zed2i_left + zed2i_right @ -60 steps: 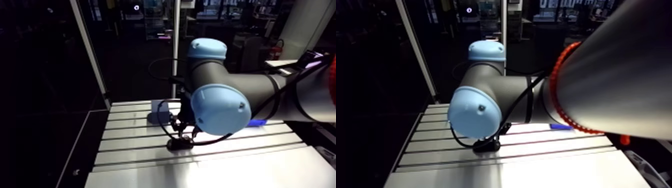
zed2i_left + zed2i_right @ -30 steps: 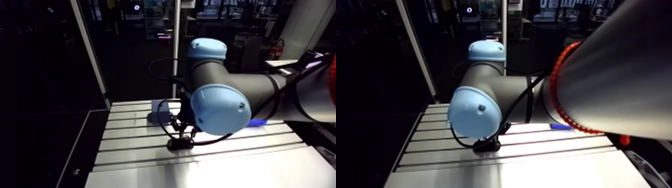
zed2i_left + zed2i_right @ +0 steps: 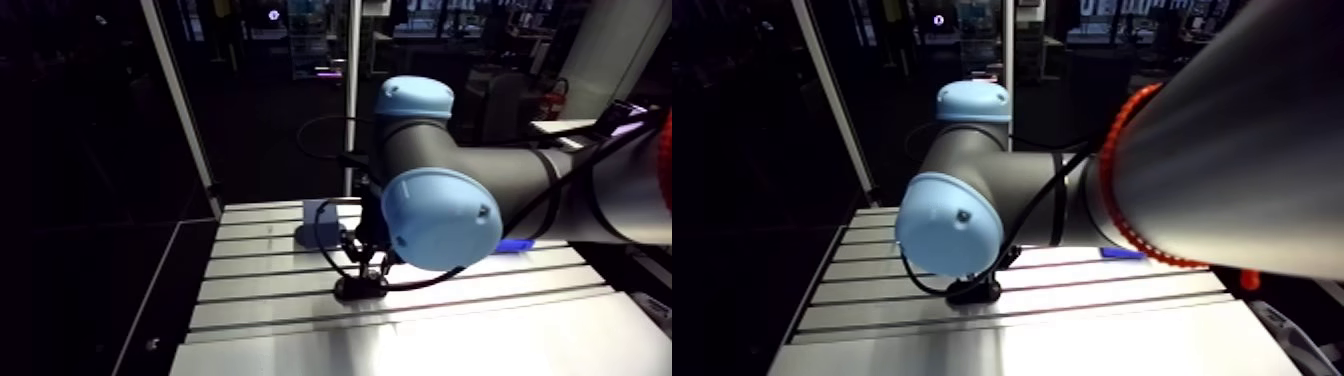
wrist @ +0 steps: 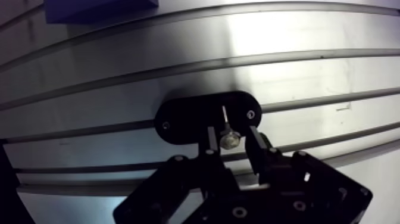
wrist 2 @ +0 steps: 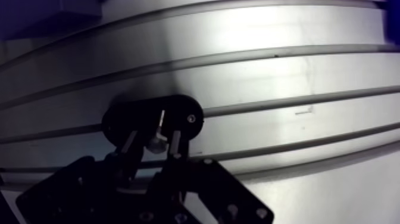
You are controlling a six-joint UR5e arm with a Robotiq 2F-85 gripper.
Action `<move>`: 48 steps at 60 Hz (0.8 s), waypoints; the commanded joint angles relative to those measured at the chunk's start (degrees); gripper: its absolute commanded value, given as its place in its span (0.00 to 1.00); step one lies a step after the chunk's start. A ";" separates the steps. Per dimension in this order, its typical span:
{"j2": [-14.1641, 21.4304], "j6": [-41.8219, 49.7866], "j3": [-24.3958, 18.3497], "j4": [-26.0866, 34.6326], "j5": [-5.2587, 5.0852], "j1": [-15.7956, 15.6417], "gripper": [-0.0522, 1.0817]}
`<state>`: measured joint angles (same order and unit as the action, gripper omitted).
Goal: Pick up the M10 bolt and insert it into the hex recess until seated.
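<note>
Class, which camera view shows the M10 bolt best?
The wrist view: the M10 bolt shows between the fingers of the gripper, over the black fixture. The arm views show only the gripper at that fixture; the bolt cannot be made out.

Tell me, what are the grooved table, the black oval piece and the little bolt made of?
Table: bare metal, likely aluminium, brushed sheen with glare. Black oval piece: matte, plastic or coated metal; can't tell. Bolt: shiny grey metal, probably steel.
</note>
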<state>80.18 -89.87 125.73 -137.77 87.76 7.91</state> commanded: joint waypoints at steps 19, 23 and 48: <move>-0.60 -0.08 0.00 -0.01 0.00 0.00 0.60; -0.60 -0.09 0.00 -0.01 0.00 0.00 0.60; -0.60 0.00 0.00 -0.01 0.00 0.00 0.63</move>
<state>79.59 -89.91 125.73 -137.79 87.76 7.92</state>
